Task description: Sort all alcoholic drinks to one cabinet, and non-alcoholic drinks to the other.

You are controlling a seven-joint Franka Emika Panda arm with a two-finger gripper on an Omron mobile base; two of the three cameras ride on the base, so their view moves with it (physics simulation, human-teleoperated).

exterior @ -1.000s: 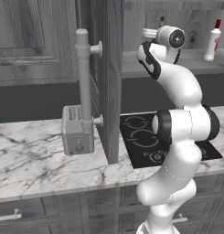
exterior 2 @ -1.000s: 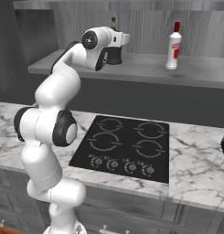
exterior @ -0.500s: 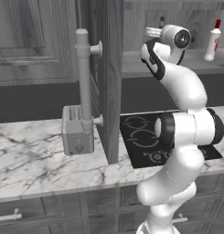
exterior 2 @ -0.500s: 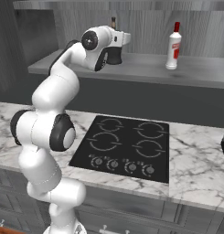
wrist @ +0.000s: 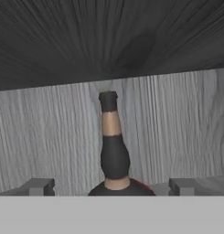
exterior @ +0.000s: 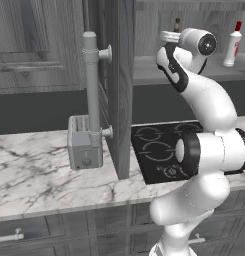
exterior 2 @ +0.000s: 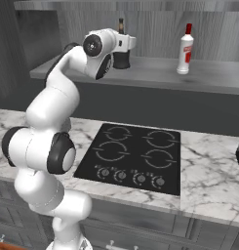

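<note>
— Standing where, the squat dark bottle with the long thin neck [wrist: 114, 151]?
— Upright on the grey cabinet shelf [exterior 2: 213, 80], between the two-finger gripper [wrist: 112, 186] tips.
— Gripped?
— No, jaws were spread wide, apart from it.

The squat bottle [wrist: 114, 155] is dark, its neck banded black and tan, with a thin red edge at the shoulder. The small bottle [exterior 2: 185, 50] is white with a red cap and red label. The shelf [exterior 2: 213, 80] is grey wood grain. The counter [exterior: 39, 175] is white marble with grey veins. The hob [exterior 2: 135, 156] is black with pale rings. The toaster [exterior: 84, 142] is grey.
</note>
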